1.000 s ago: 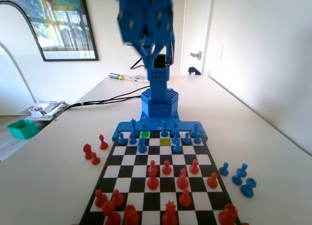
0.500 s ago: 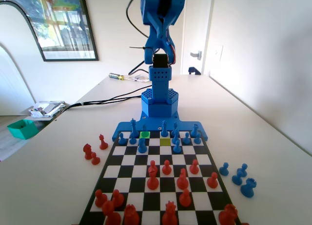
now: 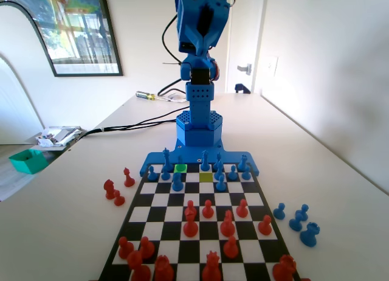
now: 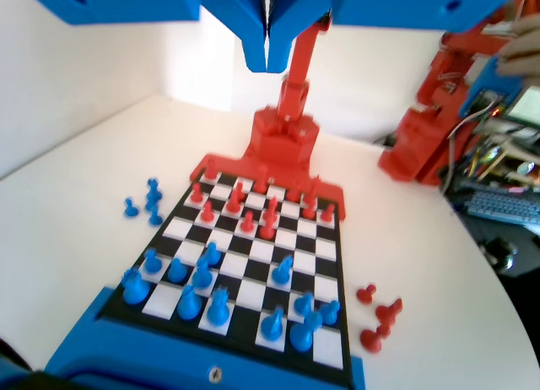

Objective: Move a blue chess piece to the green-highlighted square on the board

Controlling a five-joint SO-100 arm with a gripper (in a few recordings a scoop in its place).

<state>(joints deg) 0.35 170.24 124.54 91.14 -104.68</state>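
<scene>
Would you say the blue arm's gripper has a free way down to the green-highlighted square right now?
Probably not: the gripper hangs shut high above the board, but a blue piece already stands on the green-highlighted square, and other blue pieces crowd beside it.

a white table [image 3: 73,190] stands among plain white walls [image 3: 328,80]. a dark-framed picture [image 3: 67,31] hangs on the left wall in the fixed view. a white door with a lever handle [image 3: 245,68] stands behind. daylight is bright, apparently from the left.
</scene>
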